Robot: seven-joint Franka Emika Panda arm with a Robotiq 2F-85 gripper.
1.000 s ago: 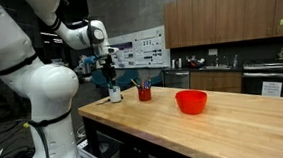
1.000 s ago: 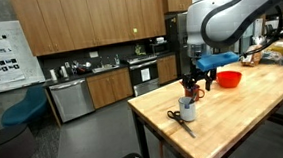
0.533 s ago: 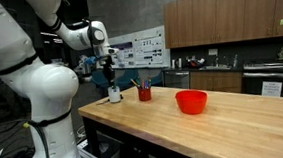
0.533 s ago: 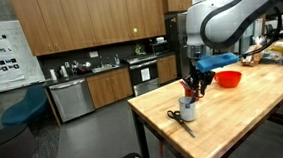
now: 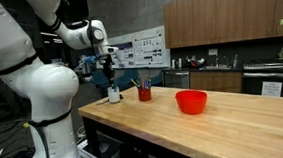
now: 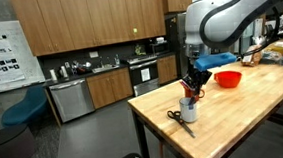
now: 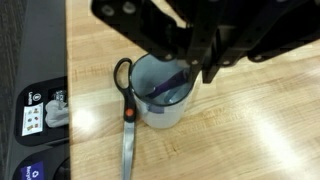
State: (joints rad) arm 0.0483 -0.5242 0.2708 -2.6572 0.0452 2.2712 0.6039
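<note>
Wrist view: pen (image 7: 170,86) in cup (image 7: 165,112) (unseen elsewhere) | exterior view: red bowl (image 5: 191,102) | fingers (image 7: 208,62) nearly closed, hold unclear

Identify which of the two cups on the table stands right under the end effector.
The white cup, beside the scissors: the end effector hangs over it. The red cup stands apart, toward the red bowl.

End effector (image 6: 190,88) vertical, jaws nearly closed
</note>
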